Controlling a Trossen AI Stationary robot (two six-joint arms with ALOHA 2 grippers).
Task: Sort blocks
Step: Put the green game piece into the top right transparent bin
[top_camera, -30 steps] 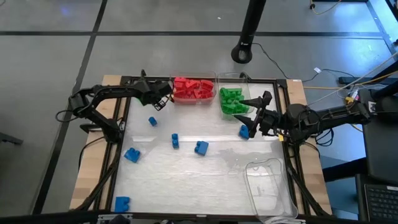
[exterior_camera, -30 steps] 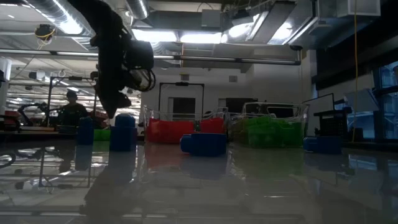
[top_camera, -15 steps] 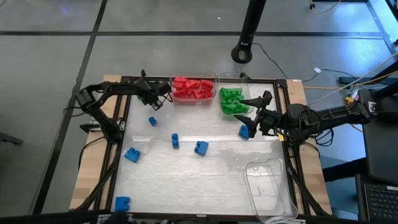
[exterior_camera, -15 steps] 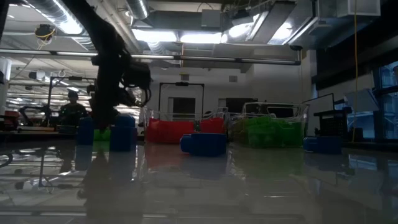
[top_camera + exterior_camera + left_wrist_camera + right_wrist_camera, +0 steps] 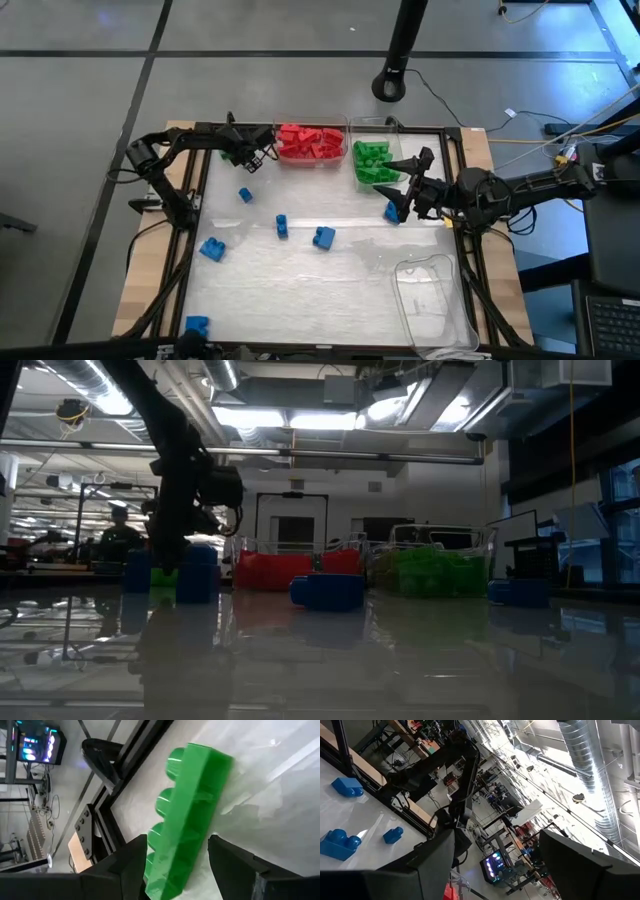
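Left wrist view, left hand [image 5: 175,855] reaching for green block [image 5: 187,815], right hand [image 5: 495,865] released, no legible writing.

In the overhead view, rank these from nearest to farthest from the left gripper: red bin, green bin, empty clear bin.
Measured from the left gripper at the table's far left:
1. Red bin, right beside it at the far edge.
2. Green bin, next along, by the right arm.
3. Empty clear bin, near right corner.

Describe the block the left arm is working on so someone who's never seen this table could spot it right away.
Start at the bin of red blocks at the table's far edge and look just left of it, where the left claw hangs. The green block sits between its fingers, on the table. It is the only green block outside the green bin; other loose ones are blue.
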